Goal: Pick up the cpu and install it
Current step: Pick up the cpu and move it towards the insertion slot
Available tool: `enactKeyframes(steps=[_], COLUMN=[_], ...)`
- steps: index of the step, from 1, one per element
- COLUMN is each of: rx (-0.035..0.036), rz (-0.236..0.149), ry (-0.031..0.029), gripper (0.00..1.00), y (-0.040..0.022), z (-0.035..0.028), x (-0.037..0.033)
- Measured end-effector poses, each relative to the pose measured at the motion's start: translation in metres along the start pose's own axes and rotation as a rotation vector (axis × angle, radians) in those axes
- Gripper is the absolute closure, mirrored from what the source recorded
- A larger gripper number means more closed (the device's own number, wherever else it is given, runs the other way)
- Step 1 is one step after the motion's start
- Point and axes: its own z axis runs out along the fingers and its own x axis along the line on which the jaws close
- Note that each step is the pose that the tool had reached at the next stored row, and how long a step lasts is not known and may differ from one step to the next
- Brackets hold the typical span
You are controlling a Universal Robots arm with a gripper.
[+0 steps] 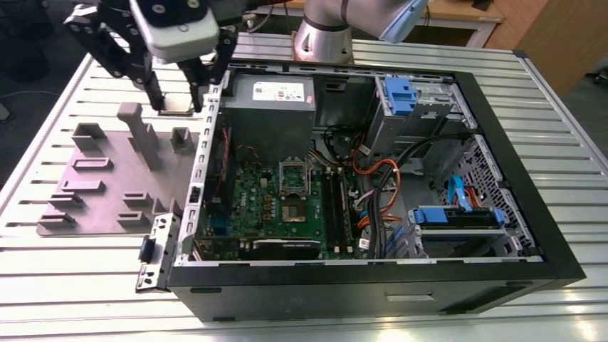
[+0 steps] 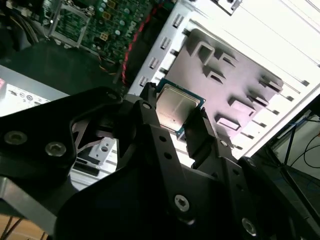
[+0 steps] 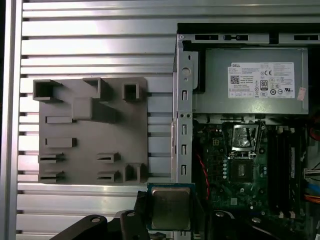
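Cpu point(image 3: 170, 207), silver lid up, clamped by two opposite edges between the black fingers point(image 2: 199, 131) of the tool point(image 2: 176, 119). It is held above the slatted counter point(image 1: 76, 278), just outside the computer case point(image 1: 361, 292), beside the case's metal side wall near the power-supply corner. In the first wrist view the tool's body cuts off the cpu's near edge. Its underside is hidden in both wrist views. In the exterior view it shows as a thin tan sliver between the fingers, and the frame's upper edge crops the tool. A grey-purple fixture plate point(image 1: 105, 178) lies on the counter alongside the case. The contents of the motherboard socket point(image 3: 241, 169) inside the case are hard to make out.
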Motion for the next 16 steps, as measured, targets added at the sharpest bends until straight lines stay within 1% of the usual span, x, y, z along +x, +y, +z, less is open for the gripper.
enactKeyframes(steps=[16], rx=[-0.0001], rz=[0.000], ry=[0.0006], gripper=[0.53], y=[0.0008], z=[0.0002], x=[-0.0730])
